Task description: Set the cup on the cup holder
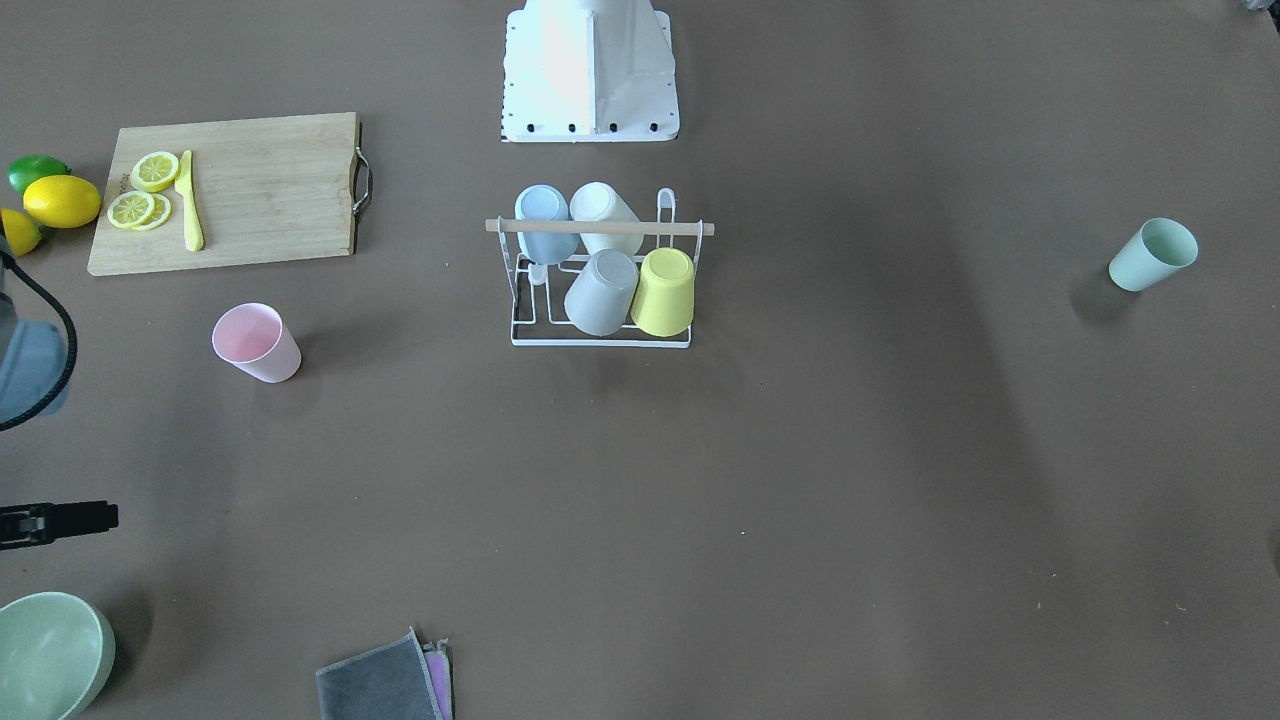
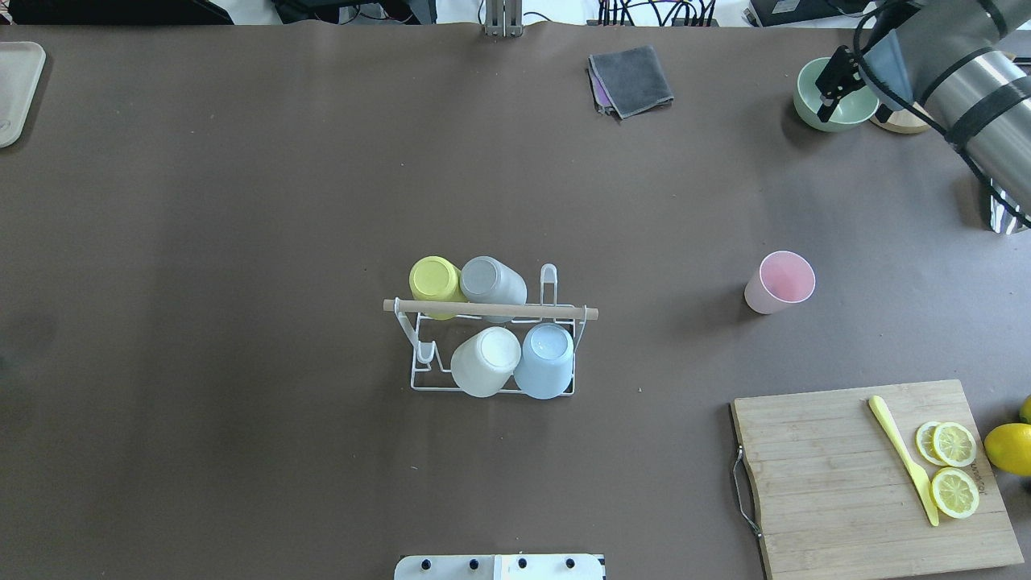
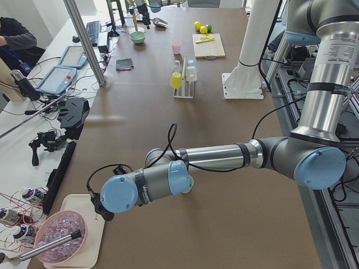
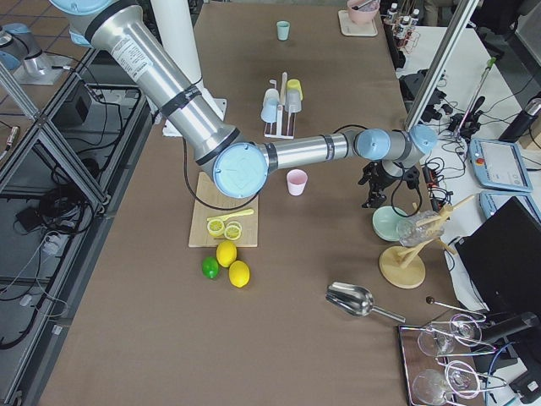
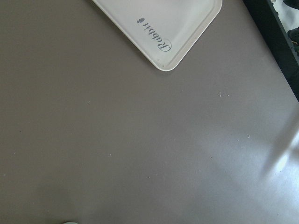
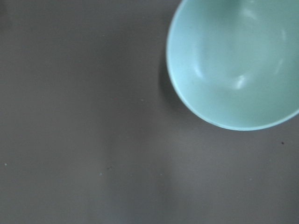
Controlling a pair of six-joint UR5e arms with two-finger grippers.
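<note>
The cup holder (image 2: pixel 491 309), a white wire rack with a wooden rod on top, stands mid-table and carries several upturned cups; it also shows in the front view (image 1: pixel 600 228). A pink cup (image 2: pixel 779 282) stands alone on the robot's right. A pale green cup (image 1: pixel 1152 255) stands alone on the robot's left. My right gripper (image 2: pixel 823 113) hangs over a green bowl (image 2: pixel 838 101), far from the cups; it is open. My left gripper (image 3: pixel 102 212) shows only in the exterior left view, beside a white tray (image 3: pixel 90 246); I cannot tell its state.
A wooden cutting board (image 2: pixel 874 475) with lemon slices and a yellow knife lies at the near right, lemons (image 1: pixel 62 200) beside it. A folded grey cloth (image 2: pixel 631 79) lies at the far edge. The white tray corner (image 5: pixel 159 35) shows in the left wrist view.
</note>
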